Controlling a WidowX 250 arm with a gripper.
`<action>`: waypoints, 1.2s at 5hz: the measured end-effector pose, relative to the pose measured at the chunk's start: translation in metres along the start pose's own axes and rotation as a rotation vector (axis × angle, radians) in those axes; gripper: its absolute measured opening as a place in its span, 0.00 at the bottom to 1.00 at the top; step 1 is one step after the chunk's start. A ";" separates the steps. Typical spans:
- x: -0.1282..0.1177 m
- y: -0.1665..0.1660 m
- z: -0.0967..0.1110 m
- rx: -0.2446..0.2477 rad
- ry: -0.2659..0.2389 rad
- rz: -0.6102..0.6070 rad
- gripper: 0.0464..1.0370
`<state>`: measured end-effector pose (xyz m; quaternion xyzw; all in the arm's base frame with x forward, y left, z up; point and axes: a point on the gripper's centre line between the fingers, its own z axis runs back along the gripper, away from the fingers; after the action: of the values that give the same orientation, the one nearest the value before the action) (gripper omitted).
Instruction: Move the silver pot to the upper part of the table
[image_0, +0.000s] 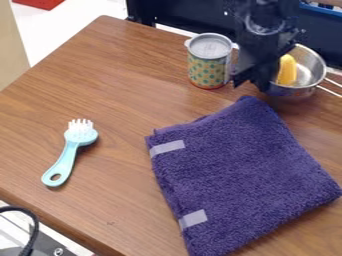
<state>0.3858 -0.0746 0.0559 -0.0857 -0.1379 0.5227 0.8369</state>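
Note:
The black gripper (250, 83) hangs down at the upper right, between the patterned can and the silver pot. Its fingers stand apart, with the right one close against the pot's left side; whether they touch cannot be made out. The silver pot (310, 75) stands upright near the table's back right edge, its wire handle pointing right. A yellow object (286, 70) lies in the pot. Part of the pot's left rim is hidden behind the gripper.
A can with a dotted pattern (208, 67) stands just left of the gripper. A folded purple towel (240, 170) covers much of the front right of the wooden table (127, 90). On the left lies a light-blue brush (65, 159).

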 end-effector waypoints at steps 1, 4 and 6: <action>-0.003 -0.001 -0.010 0.012 -0.002 0.007 0.01; 0.001 -0.001 -0.015 0.058 0.005 0.047 0.03; 0.004 0.000 0.012 0.041 0.024 0.072 0.42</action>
<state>0.3837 -0.0712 0.0677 -0.0798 -0.1137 0.5540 0.8208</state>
